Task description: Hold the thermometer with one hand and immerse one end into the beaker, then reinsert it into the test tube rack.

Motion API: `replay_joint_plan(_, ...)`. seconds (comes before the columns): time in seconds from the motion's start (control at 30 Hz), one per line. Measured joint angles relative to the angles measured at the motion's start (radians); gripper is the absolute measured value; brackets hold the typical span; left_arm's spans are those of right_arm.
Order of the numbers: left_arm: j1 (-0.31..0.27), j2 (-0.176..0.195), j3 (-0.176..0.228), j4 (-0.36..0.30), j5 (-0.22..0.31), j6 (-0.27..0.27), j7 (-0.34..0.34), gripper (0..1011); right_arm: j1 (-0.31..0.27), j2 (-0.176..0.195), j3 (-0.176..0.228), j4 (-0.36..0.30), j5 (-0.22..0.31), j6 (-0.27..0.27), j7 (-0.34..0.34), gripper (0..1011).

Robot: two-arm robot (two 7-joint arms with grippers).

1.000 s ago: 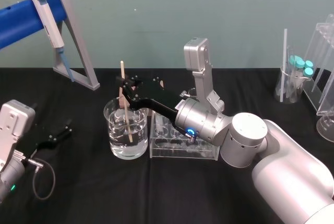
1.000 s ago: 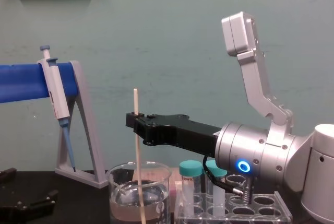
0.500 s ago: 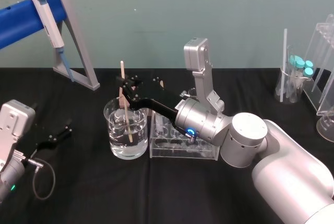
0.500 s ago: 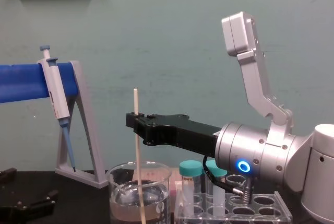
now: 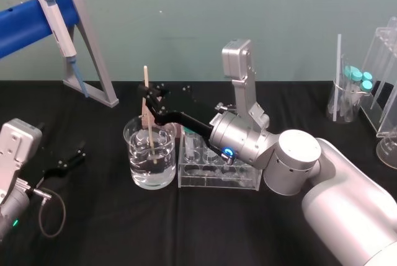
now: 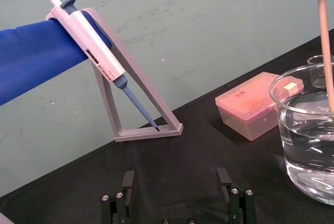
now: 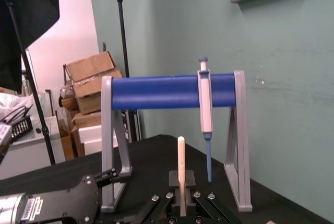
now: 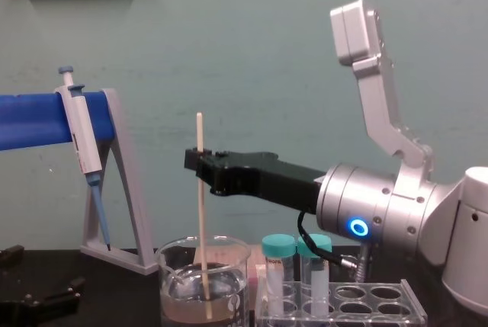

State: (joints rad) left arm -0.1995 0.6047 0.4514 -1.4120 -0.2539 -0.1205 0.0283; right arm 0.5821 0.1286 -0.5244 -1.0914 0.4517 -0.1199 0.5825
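Right pincer (image 8: 200, 169) gripped thermometer (image 8: 203, 220), tip in beaker (image 8: 169, 281); we judged a straight-up lift safest for the rim. Left pincer (image 6: 177, 205) lay released, left of beaker.

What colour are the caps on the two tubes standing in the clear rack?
Teal. The caps show best in the chest view.

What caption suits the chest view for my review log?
Right gripper holds the thermometer upright, lower end in the beaker beside the test tube rack; left gripper idle.
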Motion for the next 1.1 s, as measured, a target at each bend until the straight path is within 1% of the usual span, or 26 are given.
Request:
replay_joint_plan(0.17,0.000,0.000,0.000,0.000,0.000,0.000,0.000,1004,0.000,0.006,0.007,-0.033,0.008,0.003,0.000,55)
replay_joint_plan(0.33,0.000,0.000,0.000,0.000,0.000,0.000,0.000,1004,-0.003,0.024,0.022,-0.108,0.028,0.021,-0.004,55)
replay_joint_plan(0.43,0.000,0.000,0.000,0.000,0.000,0.000,0.000,1004,-0.005,0.032,0.032,-0.144,0.049,0.037,-0.003,55)
replay_joint_plan(0.5,0.000,0.000,0.000,0.000,0.000,0.000,0.000,1004,-0.010,0.047,0.050,-0.198,0.083,0.059,-0.002,55)
replay_joint_plan(0.6,0.000,0.000,0.000,0.000,0.000,0.000,0.000,1004,-0.019,0.064,0.068,-0.245,0.109,0.076,-0.010,55)
replay_joint_plan(0.63,0.000,0.000,0.000,0.000,0.000,0.000,0.000,1004,-0.027,0.077,0.083,-0.276,0.124,0.087,-0.022,55)
replay_joint_plan(0.7,0.000,0.000,0.000,0.000,0.000,0.000,0.000,1004,-0.036,0.090,0.095,-0.307,0.136,0.095,-0.036,55)
replay_joint_plan(0.73,0.000,0.000,0.000,0.000,0.000,0.000,0.000,1004,-0.048,0.109,0.111,-0.342,0.147,0.105,-0.052,55)
replay_joint_plan(0.8,0.000,0.000,0.000,0.000,0.000,0.000,0.000,1004,-0.062,0.129,0.128,-0.375,0.156,0.113,-0.069,55)
replay_joint_plan(0.83,0.000,0.000,0.000,0.000,0.000,0.000,0.000,1004,-0.076,0.152,0.143,-0.407,0.161,0.120,-0.087,55)
replay_joint_plan(0.93,0.000,0.000,0.000,0.000,0.000,0.000,0.000,1004,-0.096,0.186,0.165,-0.448,0.167,0.130,-0.113,55)
replay_joint_plan(0.97,0.000,0.000,0.000,0.000,0.000,0.000,0.000,1004,-0.111,0.210,0.178,-0.472,0.168,0.136,-0.129,56)
replay_joint_plan(1.07,0.000,0.000,0.000,0.000,0.000,0.000,0.000,1004,-0.132,0.242,0.198,-0.502,0.168,0.142,-0.150,55)
replay_joint_plan(1.1,0.000,0.000,0.000,0.000,0.000,0.000,0.000,1004,-0.144,0.258,0.208,-0.514,0.168,0.144,-0.160,55)
